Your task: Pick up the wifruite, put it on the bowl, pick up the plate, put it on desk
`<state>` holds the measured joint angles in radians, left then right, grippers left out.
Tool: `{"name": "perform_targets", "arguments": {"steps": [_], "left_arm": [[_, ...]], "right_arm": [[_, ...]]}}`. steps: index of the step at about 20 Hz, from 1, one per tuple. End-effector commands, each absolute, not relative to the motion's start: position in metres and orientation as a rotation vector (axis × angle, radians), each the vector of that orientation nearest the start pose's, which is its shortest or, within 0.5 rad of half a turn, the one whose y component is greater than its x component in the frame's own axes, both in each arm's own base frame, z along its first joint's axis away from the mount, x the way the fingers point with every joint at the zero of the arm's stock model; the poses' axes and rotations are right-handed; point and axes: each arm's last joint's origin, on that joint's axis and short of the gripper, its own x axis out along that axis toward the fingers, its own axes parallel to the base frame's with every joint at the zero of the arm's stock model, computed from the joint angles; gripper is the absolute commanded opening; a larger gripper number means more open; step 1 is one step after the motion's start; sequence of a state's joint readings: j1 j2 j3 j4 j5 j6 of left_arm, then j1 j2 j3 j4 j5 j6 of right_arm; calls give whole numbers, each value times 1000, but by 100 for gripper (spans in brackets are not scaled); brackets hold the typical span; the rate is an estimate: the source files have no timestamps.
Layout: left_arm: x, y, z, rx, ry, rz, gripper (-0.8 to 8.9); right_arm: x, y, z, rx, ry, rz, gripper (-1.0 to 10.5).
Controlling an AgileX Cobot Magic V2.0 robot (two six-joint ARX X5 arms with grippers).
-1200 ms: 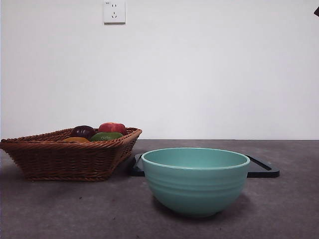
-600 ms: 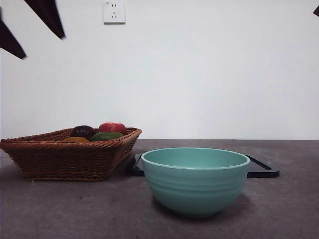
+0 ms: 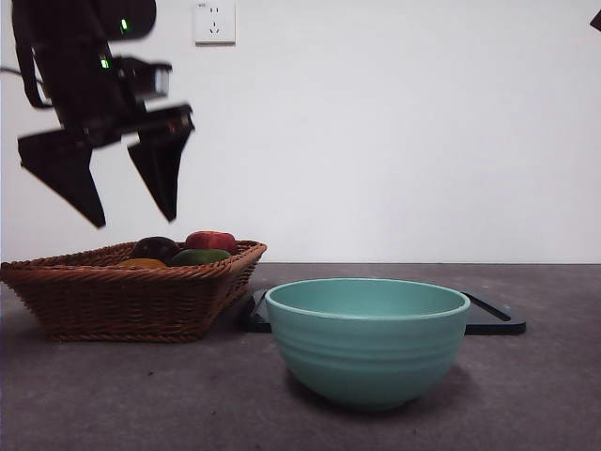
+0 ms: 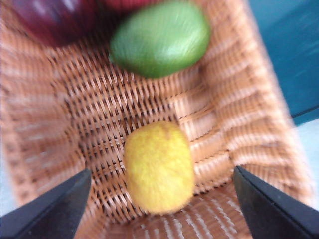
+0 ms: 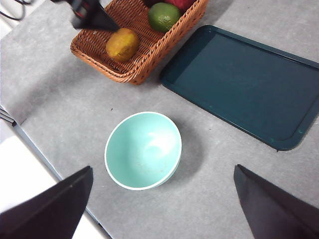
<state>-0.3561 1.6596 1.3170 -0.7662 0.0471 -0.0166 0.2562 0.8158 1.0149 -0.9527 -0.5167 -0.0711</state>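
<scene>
The wifruite [image 4: 158,167] is a brownish-orange oval fruit lying in the wicker basket [image 3: 131,296]. It also shows in the right wrist view [image 5: 122,44], and just over the basket rim in the front view [image 3: 141,264]. My left gripper [image 3: 134,222] hangs open right above the basket, its jaws on either side of the wifruite and clear of it [image 4: 162,169]. The mint-green bowl [image 3: 366,343] stands empty on the grey desk [image 3: 141,395]. A flat dark teal tray [image 5: 244,84], the plate, lies behind the bowl. My right gripper [image 5: 163,168] is open, empty and high above the desk.
The basket also holds a green fruit [image 4: 159,39], a dark purple fruit [image 4: 50,20] and a red fruit [image 3: 212,241]. The basket stands against the tray's left end. The desk's front edge runs near the bowl [image 5: 143,150].
My left arm has come down into the front view from the top left and now hangs over the basket. The bowl, tray and basket have not moved.
</scene>
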Motion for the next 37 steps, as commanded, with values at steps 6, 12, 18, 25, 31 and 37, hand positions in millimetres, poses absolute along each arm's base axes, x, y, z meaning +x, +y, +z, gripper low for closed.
{"name": "perform_targets", "arguments": {"steps": [6,12,18,25,31,37], "left_arm": [[337,-129,217,184,1184,-351,456],[342,-131,201,190,1225,-347,456],[342,-133,198,191,1228,-350,331],[336,-133,217,180,1177,-356,208],[296,-138,286,144,998,-478,209],[232,-185,326,160,895,-808,209]], "right_arm": [[128,49,344,38,721,763,454],[129,49,345,37,714,764,454],[129,49,345,37,713,764,454],[129,49,345,37,714,764,454],[129,49,345,37,713,764,454],[129,49,345,37,713,764,454]]}}
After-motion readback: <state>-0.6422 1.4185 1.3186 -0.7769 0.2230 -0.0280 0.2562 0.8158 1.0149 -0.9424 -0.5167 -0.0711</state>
